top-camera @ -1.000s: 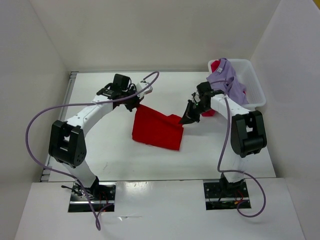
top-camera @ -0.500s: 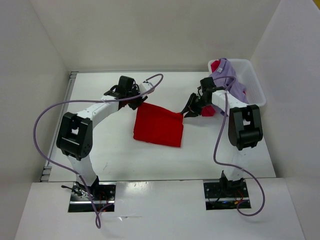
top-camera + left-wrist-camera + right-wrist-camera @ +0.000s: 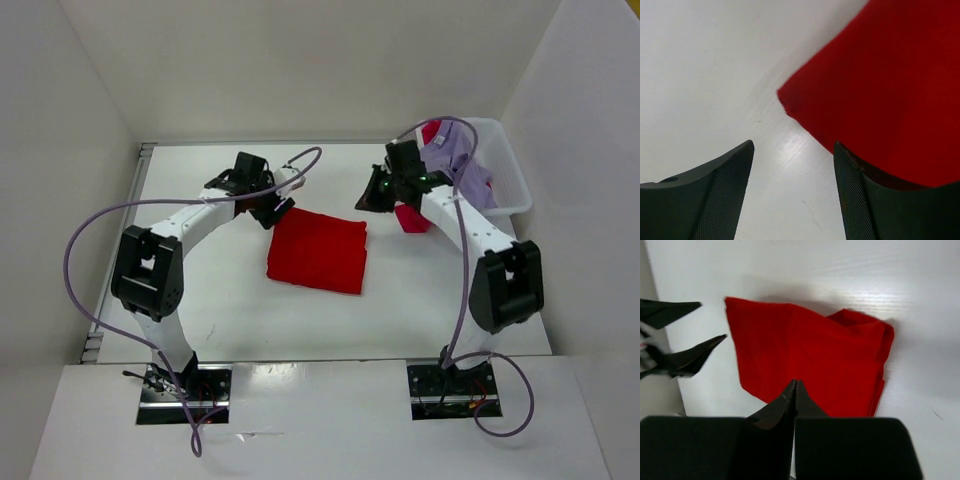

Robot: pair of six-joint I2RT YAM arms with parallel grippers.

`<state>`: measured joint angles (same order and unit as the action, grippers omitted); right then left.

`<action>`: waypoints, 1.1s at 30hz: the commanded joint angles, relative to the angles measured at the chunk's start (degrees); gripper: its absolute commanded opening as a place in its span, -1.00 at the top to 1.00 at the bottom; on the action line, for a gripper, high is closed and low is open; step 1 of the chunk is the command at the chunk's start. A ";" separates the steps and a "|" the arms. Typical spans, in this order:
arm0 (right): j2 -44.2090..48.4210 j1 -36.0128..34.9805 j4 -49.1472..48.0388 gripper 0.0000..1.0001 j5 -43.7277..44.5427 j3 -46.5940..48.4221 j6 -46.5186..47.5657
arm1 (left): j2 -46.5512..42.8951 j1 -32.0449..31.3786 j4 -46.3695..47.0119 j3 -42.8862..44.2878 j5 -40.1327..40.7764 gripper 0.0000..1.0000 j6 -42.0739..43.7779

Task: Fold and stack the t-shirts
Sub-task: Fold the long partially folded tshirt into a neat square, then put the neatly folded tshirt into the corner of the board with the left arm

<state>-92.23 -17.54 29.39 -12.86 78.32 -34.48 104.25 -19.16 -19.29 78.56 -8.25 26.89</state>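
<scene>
The left tool (image 3: 792,150) gapes wide and empty at the far-left corner of the folded bright red t-shirt (image 3: 318,250), flat on the counter (image 3: 200,270). The right tool (image 3: 794,385), pinched together and empty, hovers off that shirt's far-right corner.

No legible text, labels, brand marks, numbers or signs in any view: top, left wrist, right wrist all checked.
</scene>
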 commanded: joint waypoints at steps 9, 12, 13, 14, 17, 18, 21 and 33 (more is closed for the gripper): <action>-23.77 -0.48 2.95 1.00 6.70 11.23 4.86 | -0.98 -4.05 -5.67 1.15 -5.02 -0.48 -3.07; -25.81 0.23 2.96 1.00 8.90 11.85 5.39 | 0.34 -2.82 -5.67 1.68 -4.49 -0.48 -3.77; -26.51 0.92 2.96 1.00 9.43 11.85 5.39 | 0.87 -2.82 -6.19 1.68 -4.49 -0.48 -3.78; -26.51 1.62 2.44 1.00 9.44 12.37 5.91 | 0.87 -1.34 -6.20 2.29 -4.49 -0.48 -5.08; -27.66 2.15 2.43 1.00 9.96 15.79 5.91 | 1.57 -0.80 -6.20 2.29 -2.92 -0.45 -5.80; -28.18 2.16 3.13 1.00 9.27 16.94 6.61 | 0.36 -0.79 -6.20 2.29 -2.91 -0.45 -5.80; -26.61 1.38 4.97 0.86 9.87 20.55 8.11 | -2.89 -0.79 -5.58 1.59 -3.43 -0.45 -7.29; -3.76 -3.81 7.44 0.59 12.42 6.33 5.57 | 2.53 3.07 -7.87 -2.63 -17.42 -0.56 -16.87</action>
<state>-101.38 -20.95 35.66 -1.83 87.85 -27.68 103.44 -17.23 -25.82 76.82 -21.82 13.98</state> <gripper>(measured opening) 0.201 0.780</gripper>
